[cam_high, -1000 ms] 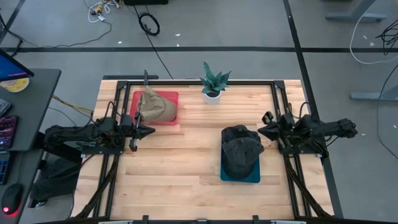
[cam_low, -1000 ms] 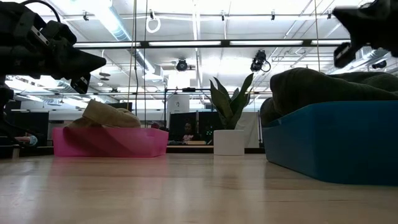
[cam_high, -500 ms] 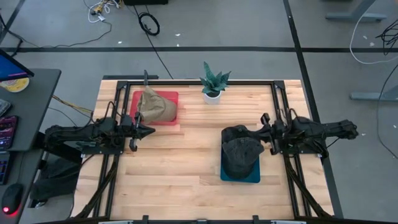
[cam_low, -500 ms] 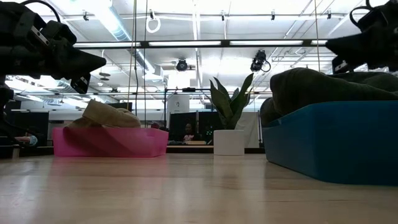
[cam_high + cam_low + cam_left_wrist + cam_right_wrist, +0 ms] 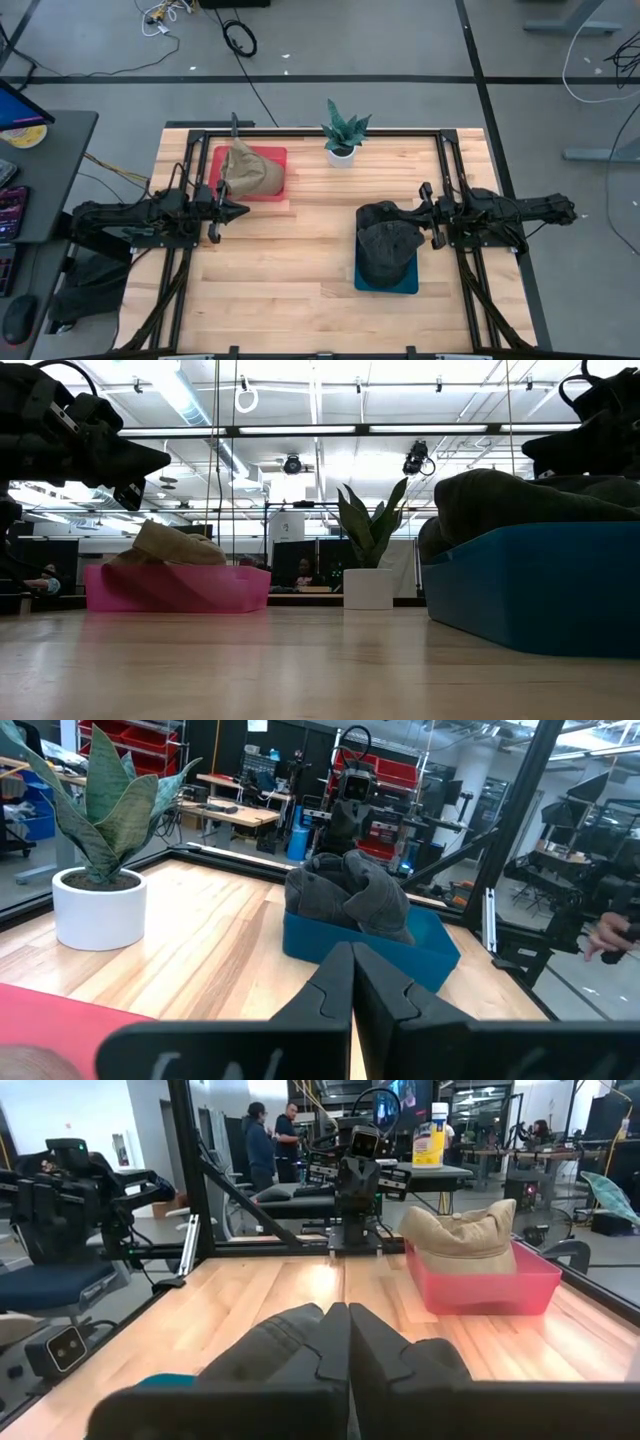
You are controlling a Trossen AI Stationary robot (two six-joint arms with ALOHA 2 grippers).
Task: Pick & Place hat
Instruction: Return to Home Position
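On the table (image 5: 300,265), back-left part: pink bin (image 5: 276,156) with brown cap (image 5: 250,170) heaped inside, crown rising over the rim. How many caps are in the heap, cannot tell.

Front-right part: blue bin (image 5: 400,286), well apart from the pink one. Black cap (image 5: 388,238) lies in it, bulging above the walls and spilling past the far edge.

Back edge, between the two bins: plant (image 5: 344,128) with stiff green leaves in a white pot (image 5: 341,156), upright.

Left gripper (image 5: 243,210): raised off the table, just in front of the pink bin, pointing toward the table's middle. Its wrist view shows the fingers (image 5: 330,982) pressed together, nothing between them.

Right gripper (image 5: 420,212): also raised, pointing inward, just beside the black cap's right edge; whether it touches, cannot tell. Fingers (image 5: 330,1342) closed flat against each other, empty.

Room beyond the table: two people (image 5: 262,1142) standing, seen from the right wrist.
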